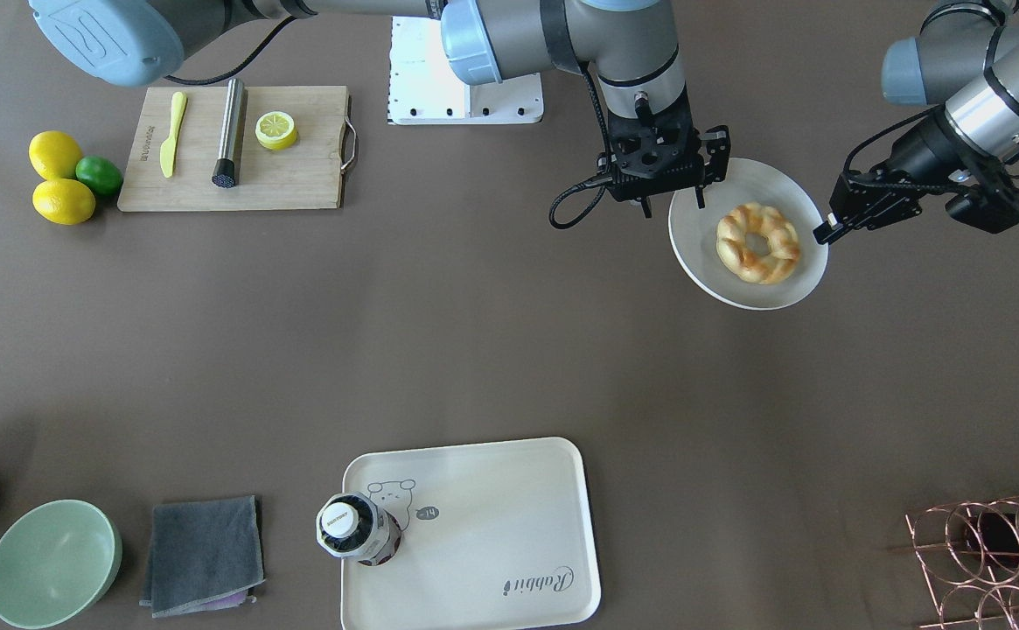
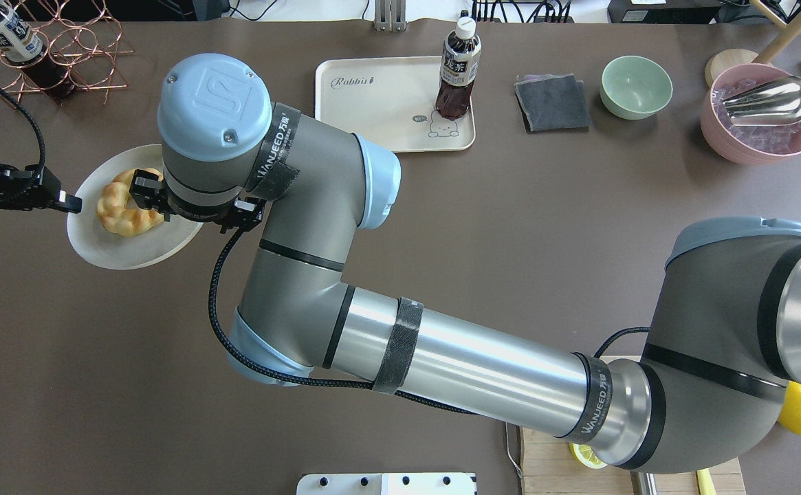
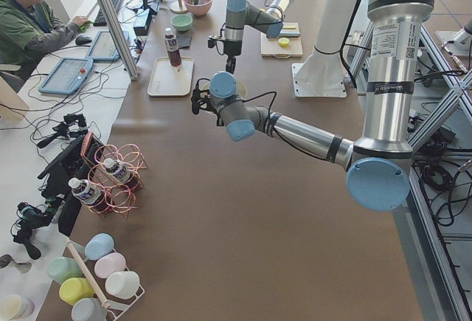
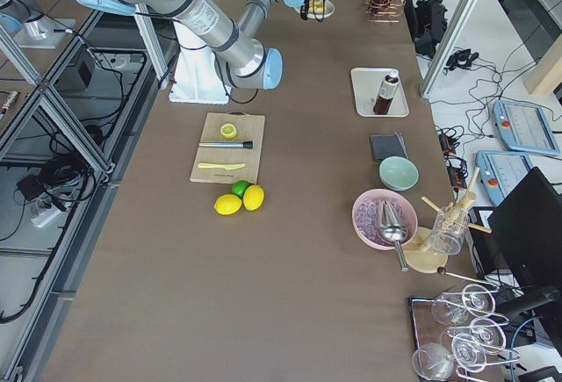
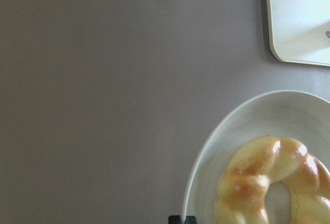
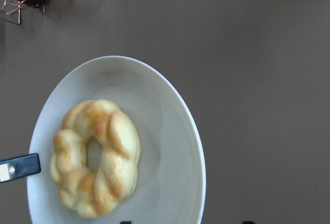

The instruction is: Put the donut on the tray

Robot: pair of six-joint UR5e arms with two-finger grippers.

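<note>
Handover | right hand (image 1: 673, 201) wide open, empty, donut (image 1: 758, 242) just beyond | left hand (image 1: 827, 231) closed at plate (image 1: 712, 278) rim | next: right hand moves clear.

The donut (image 1: 758, 242) has a glossy, browned crust; the plate (image 1: 701, 254) under it is smooth, matt off-white. The tray (image 1: 509, 525) looks like smooth cream plastic, and the table cover (image 1: 474, 332) is matt brown. The cutting board (image 1: 299, 179) is bare wood, the cylinder (image 1: 230, 131) brushed metal, the cloth (image 1: 203, 551) grey fabric.
</note>
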